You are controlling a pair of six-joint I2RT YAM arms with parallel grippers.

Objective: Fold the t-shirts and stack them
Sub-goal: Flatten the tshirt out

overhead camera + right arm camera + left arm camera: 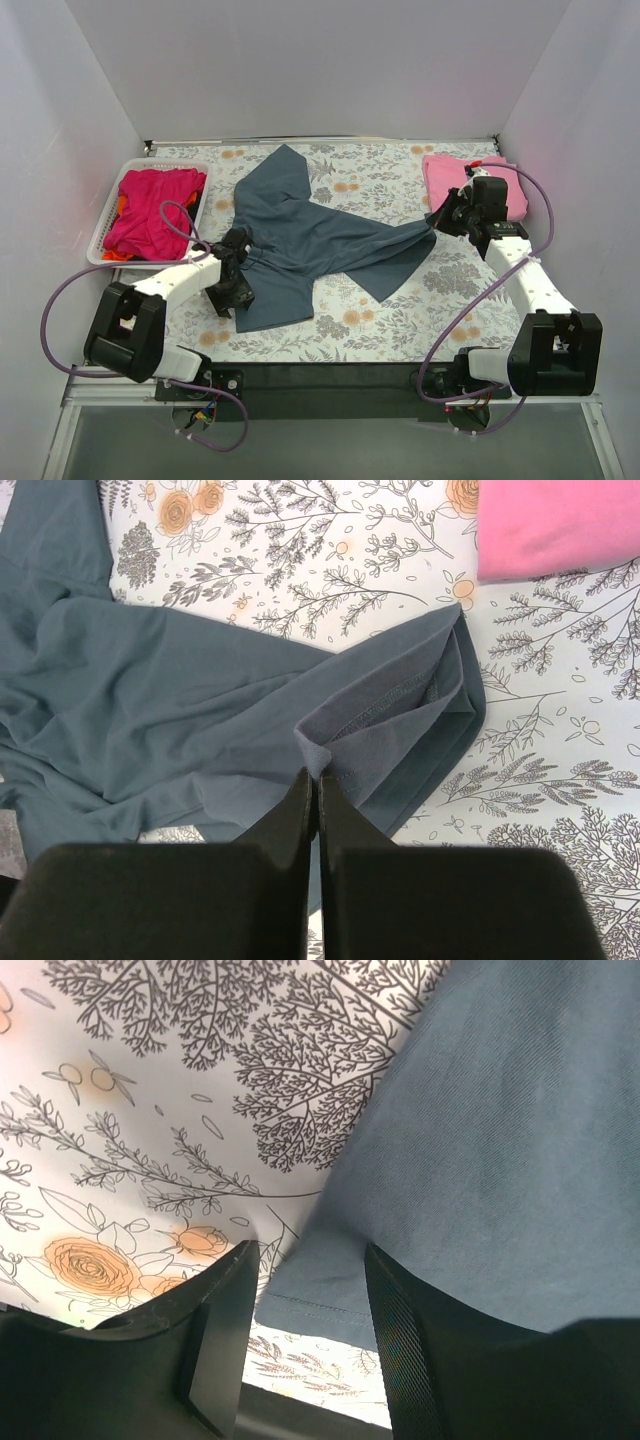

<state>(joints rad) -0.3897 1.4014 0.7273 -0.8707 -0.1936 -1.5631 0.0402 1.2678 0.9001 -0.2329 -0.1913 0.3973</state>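
Floral tablecloth (385, 180), slate shirt (320, 240) in right tool (318, 780)

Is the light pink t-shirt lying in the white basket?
No, the light pink t-shirt lies on the table at right, far from the white basket.

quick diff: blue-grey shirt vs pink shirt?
The blue-grey shirt lies spread and rumpled mid-table; the pink shirt sits folded at the far right. The right gripper pinches the blue-grey shirt's hem; nothing grips the pink shirt. Both are plain cloth on the floral cover.
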